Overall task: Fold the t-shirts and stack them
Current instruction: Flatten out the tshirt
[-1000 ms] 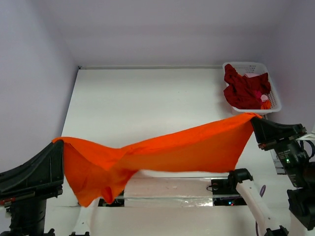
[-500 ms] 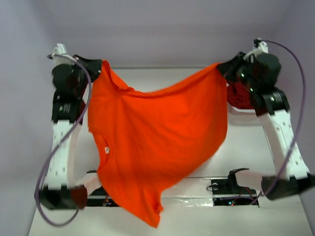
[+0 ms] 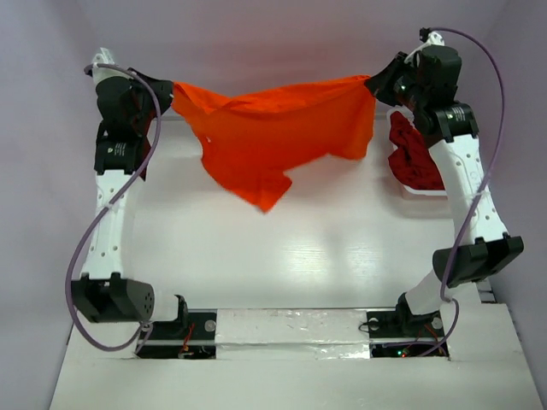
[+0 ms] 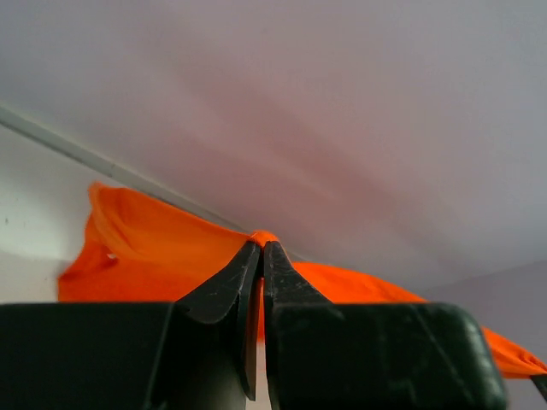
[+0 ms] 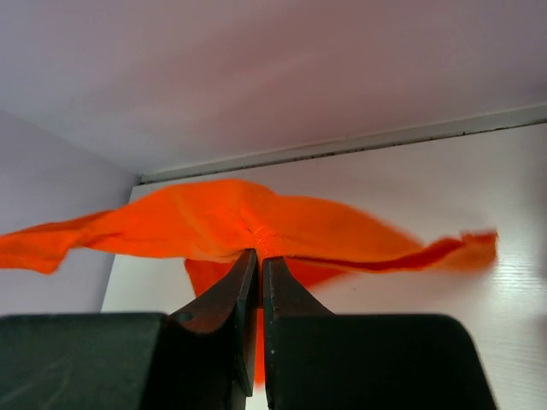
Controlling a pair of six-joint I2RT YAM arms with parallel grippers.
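Hanging in the air over the far half of the white table [image 3: 256, 265], the bright orange short-sleeved cloth t-shirt [image 3: 265, 128] is stretched sideways between the two arms, clear of the tabletop. Its upper edge runs almost level from one gripper to the other, dipping slightly in the middle. The rest droops in loose folds, with the lowest corner pointing down toward the table.

The left gripper [image 3: 173, 90] pinches the shirt's left end. In the left wrist view its black jaws are pressed together, with only a thin fold of orange cloth [image 4: 154, 248] caught at the tips. The right gripper [image 3: 369, 83] grips the opposite end the same way. In the right wrist view its jaws are nearly closed on a bunched ridge of the orange fabric [image 5: 214, 213], which spreads away on both sides.

The dark crimson red cloth t-shirt [image 3: 412, 154] lies crumpled in the white plastic lattice basket [image 3: 420, 190] at the far right of the table. It sits just below the right wrist, and the white right forearm [image 3: 468, 184] hides part of it. Both arms reach high and far from their bases at the near edge, each trailing a purple cable [image 3: 81, 256].
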